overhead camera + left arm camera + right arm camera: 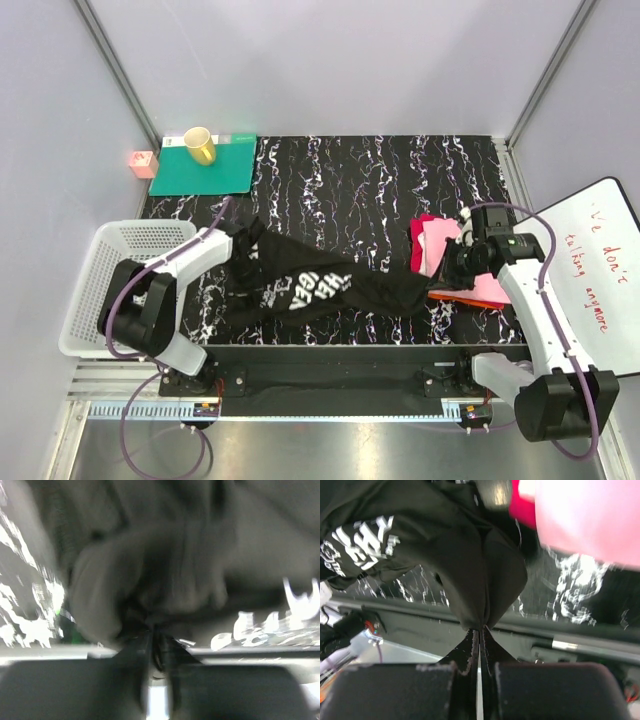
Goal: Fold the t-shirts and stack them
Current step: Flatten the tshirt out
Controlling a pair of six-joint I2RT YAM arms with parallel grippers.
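The black t-shirt [320, 282] with white lettering is stretched between my two grippers across the front of the marbled table. My left gripper [243, 247] is opening at its left end, and the left wrist view shows blurred dark cloth [165, 575] bunched at the fingertips. My right gripper [452, 272] is shut on its right end; the right wrist view shows the cloth [470, 570] pinched between the shut fingers. A folded pink shirt [455, 255] lies on a red one [423, 235], with an orange edge [462, 297] below, under the right gripper.
A green mat [205, 170] with a yellow cup [199, 146] lies at the back left. A white basket [105, 270] stands left of the table. A whiteboard [595, 260] lies at the right. A small pink box [142, 163] sits by the mat.
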